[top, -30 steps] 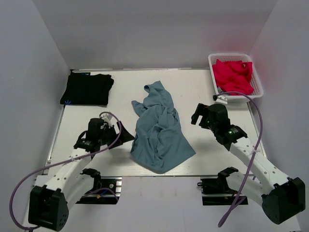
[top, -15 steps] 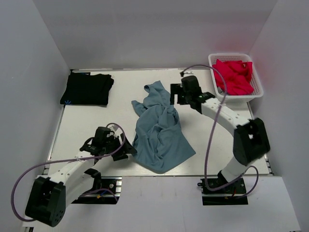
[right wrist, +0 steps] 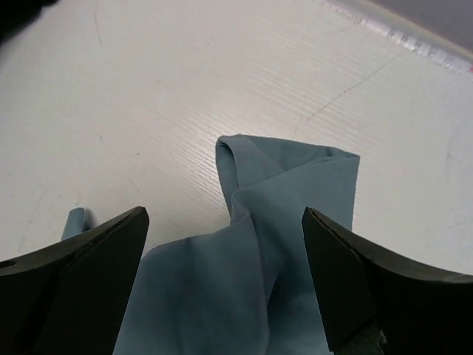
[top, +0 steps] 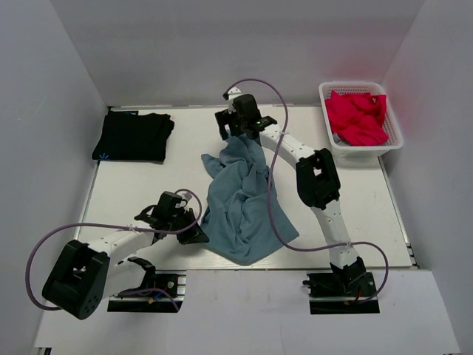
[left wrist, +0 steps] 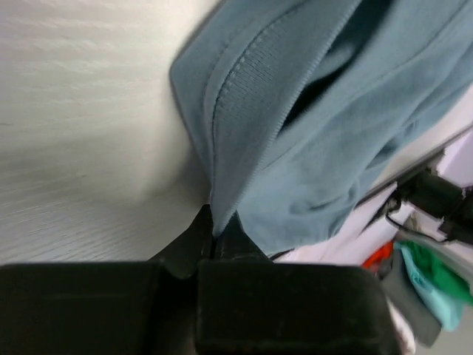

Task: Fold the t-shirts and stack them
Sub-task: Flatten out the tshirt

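Observation:
A dusty blue-grey t-shirt (top: pixel 240 196) lies crumpled in the middle of the table. My left gripper (top: pixel 198 235) sits at its near left edge, shut on a ribbed hem. The left wrist view shows that hem (left wrist: pixel 236 140) running down into the pinched fingertips of my left gripper (left wrist: pixel 214 248). My right gripper (top: pixel 235 132) reaches over the shirt's far end and stands open. In the right wrist view the cloth (right wrist: pixel 244 281) lies between and below its spread fingers (right wrist: pixel 96 251), untouched. The black t-shirt (top: pixel 133 137) lies folded at the far left corner.
A white basket (top: pixel 353 84) holding red cloth (top: pixel 356 115) stands at the back right corner. Grey walls close in the table on the left, back and right. The right arm stretches diagonally across the table's right half.
My left gripper slid to the blue-grey shirt's near left edge and closed on the hem. The right arm swung from the right side to the shirt's far end, still open.

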`<state>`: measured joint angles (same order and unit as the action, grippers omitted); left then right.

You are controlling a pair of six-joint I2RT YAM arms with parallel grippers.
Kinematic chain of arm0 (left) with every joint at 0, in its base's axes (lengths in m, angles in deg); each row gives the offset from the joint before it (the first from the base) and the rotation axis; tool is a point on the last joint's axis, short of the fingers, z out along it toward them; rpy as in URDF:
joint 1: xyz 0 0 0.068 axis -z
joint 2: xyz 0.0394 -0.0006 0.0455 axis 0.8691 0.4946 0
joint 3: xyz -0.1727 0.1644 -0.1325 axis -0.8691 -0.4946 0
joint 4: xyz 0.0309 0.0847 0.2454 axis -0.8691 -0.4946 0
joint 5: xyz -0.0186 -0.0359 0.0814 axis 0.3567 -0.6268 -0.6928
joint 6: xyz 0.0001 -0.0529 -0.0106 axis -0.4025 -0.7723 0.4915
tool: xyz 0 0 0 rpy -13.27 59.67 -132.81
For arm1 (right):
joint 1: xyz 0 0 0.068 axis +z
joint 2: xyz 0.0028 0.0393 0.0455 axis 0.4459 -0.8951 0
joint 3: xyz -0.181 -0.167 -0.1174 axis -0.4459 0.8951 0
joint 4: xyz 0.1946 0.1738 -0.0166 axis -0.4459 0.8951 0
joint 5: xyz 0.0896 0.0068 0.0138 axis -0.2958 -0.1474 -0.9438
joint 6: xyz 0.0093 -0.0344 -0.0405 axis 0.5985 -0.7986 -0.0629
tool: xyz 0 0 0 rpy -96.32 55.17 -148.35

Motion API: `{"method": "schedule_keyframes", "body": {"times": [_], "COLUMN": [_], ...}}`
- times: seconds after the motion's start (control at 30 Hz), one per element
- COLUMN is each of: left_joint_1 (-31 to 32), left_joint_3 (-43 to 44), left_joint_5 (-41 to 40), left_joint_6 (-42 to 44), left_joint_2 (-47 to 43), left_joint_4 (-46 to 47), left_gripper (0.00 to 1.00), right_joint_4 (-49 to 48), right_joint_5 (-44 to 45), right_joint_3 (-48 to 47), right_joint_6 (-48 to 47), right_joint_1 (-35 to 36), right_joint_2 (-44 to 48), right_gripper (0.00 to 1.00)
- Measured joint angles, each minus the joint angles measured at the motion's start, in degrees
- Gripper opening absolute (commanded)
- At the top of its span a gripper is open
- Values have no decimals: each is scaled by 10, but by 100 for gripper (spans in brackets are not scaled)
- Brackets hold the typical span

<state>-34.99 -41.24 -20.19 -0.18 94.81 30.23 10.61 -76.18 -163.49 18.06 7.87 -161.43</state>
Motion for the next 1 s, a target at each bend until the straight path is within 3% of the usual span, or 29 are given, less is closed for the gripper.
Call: {"method": "schedule_keyframes", "body": {"times": [0.17,0.27,0.43,0.7,0.87,1.0], "left_joint_1": [1,1,1,1,1,1], "left_joint_3": [28,32,33,37,43,43], "left_joint_5": [-38,-49,-55,-55,-54,-50], "left_joint_6": [7,8,14,27,36,39], "left_joint_2": [-3,-12,-12,-30,-48,-57], "left_joint_4": [-36,-45,-49,-48,-49,-49], "left_gripper": [0,0,0,0,0,0], "right_joint_4": [30,17,-7,-32,87,142], "right_joint_5": [34,67,114,143,141,110], "right_joint_3": [3,87,346,620,764,823], "right_joint_6": [-6,9,50,185,262,279], "right_joint_1": [10,12,10,8,10,14], "right_joint_2": [-28,10,207,556,637,667], "right_gripper": [87,90,90,90,90,90]}}
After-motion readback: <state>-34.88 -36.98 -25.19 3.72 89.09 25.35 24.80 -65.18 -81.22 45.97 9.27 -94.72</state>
